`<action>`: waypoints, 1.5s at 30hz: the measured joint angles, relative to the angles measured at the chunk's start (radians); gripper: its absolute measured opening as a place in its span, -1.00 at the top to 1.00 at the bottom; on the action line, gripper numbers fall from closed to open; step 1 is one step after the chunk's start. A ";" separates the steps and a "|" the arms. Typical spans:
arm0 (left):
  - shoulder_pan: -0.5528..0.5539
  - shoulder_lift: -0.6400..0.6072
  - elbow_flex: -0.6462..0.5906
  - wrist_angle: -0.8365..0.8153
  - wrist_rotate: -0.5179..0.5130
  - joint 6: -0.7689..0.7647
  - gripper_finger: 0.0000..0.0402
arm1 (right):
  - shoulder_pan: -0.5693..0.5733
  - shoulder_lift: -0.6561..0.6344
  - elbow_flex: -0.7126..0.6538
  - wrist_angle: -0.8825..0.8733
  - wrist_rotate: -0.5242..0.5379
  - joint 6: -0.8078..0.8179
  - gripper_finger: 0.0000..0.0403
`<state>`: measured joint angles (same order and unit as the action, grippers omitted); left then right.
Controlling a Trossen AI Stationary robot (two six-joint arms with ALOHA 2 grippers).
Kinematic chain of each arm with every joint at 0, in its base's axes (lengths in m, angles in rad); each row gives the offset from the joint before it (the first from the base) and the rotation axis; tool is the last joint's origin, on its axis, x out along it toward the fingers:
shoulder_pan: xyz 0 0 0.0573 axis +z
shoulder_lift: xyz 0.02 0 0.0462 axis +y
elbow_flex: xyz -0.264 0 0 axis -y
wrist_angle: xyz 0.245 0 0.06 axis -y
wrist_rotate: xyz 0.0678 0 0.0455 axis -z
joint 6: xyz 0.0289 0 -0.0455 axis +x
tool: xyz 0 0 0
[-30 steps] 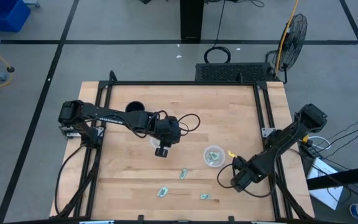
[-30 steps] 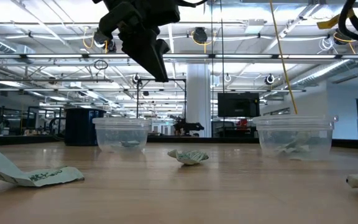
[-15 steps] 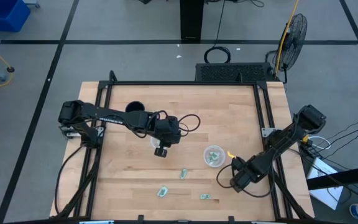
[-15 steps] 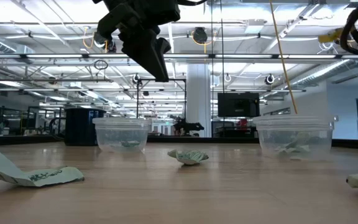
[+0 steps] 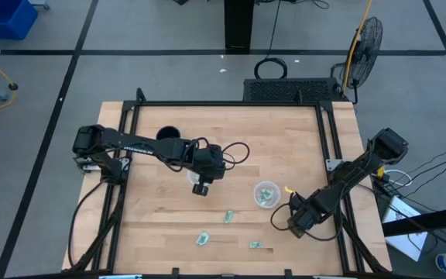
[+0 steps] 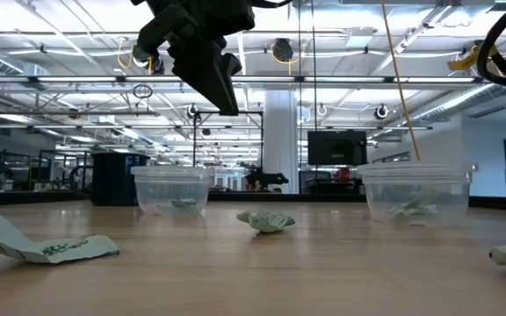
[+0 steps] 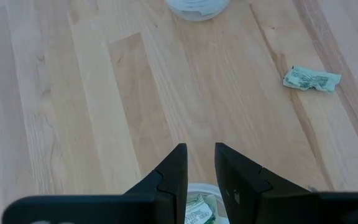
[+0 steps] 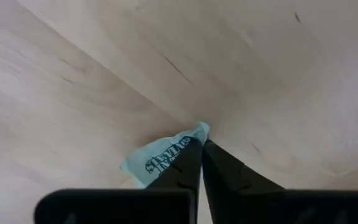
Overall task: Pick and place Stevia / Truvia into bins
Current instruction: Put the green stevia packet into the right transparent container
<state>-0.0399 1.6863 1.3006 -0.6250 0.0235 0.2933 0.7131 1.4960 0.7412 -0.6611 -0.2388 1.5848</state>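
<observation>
Two clear cups stand on the table: the left cup (image 6: 172,189) and the right cup (image 5: 266,194), each with packets inside. My left gripper (image 5: 200,188) hovers above the left cup (image 7: 197,206), its fingers a narrow gap apart and holding nothing. Near the table's near right part, my right gripper (image 5: 291,225) is shut on a pale green packet (image 8: 163,158). Three more packets lie flat on the wood: one (image 5: 228,216), another (image 5: 203,239) and a third (image 5: 255,245). My right gripper pinches the pale green packet between its two fingers at one end (image 8: 188,144), whose corner sticks out past the fingertips. The rest of the packet spreads to one side of the fingers, and the packet is still on the table.
A black mug (image 5: 169,135) stands near the far left part of the table. Black rails (image 5: 333,147) run along the table's sides. Bare wood lies between the two cups and the near edge, apart from the loose packets.
My right gripper, now shut on the packet, has moved a little down toward the table and closed. My left gripper has stayed in place above the left cup.
</observation>
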 joint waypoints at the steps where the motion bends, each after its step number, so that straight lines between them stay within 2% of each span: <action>1: 0.000 0.000 0.000 0.000 0.000 0.000 0.56 | -0.003 -0.018 -0.003 -0.004 -0.001 0.000 0.98; 4: 0.000 0.000 0.000 0.000 -0.013 0.000 0.56 | -0.022 -0.085 -0.001 -0.018 0.008 -0.003 0.99; 6: 0.000 0.000 0.000 0.000 -0.029 0.000 0.56 | -0.031 -0.139 0.015 -0.027 0.068 -0.018 1.00; 10: 0.007 0.000 0.000 0.000 -0.033 0.000 0.56 | -0.054 -0.237 0.028 -0.044 0.260 -0.096 1.00; 14: 0.016 0.000 0.000 0.000 -0.033 0.000 0.56 | -0.103 -0.324 0.033 -0.010 0.523 -0.221 1.00; 17: 0.023 0.000 0.000 -0.002 -0.034 -0.001 0.56 | -0.170 -0.362 0.033 0.034 0.598 -0.359 1.00; 19: 0.026 0.000 0.000 -0.002 -0.034 -0.001 0.56 | -0.225 -0.362 0.034 0.052 0.597 -0.468 1.00; 25: 0.031 0.000 0.000 -0.009 -0.034 -0.003 0.56 | -0.400 -0.300 0.092 0.011 0.462 -0.725 1.00; 31: 0.031 0.000 0.000 -0.015 -0.034 -0.011 0.56 | -0.458 -0.146 0.244 -0.104 0.416 -0.923 1.00; 34: 0.031 0.000 0.000 -0.017 -0.034 -0.010 0.56 | -0.458 -0.056 0.285 -0.145 0.377 -0.956 1.00; 38: 0.031 0.000 0.000 -0.022 -0.034 -0.010 0.56 | -0.457 0.026 0.289 -0.090 0.314 -0.958 1.00; 45: 0.031 0.000 0.000 -0.036 -0.034 -0.010 0.56 | -0.457 0.087 0.290 -0.096 0.314 -0.995 1.00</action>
<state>-0.0086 1.6863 1.3006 -0.6607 -0.0105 0.2836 0.2564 1.5827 1.0313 -0.7572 0.0755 0.5898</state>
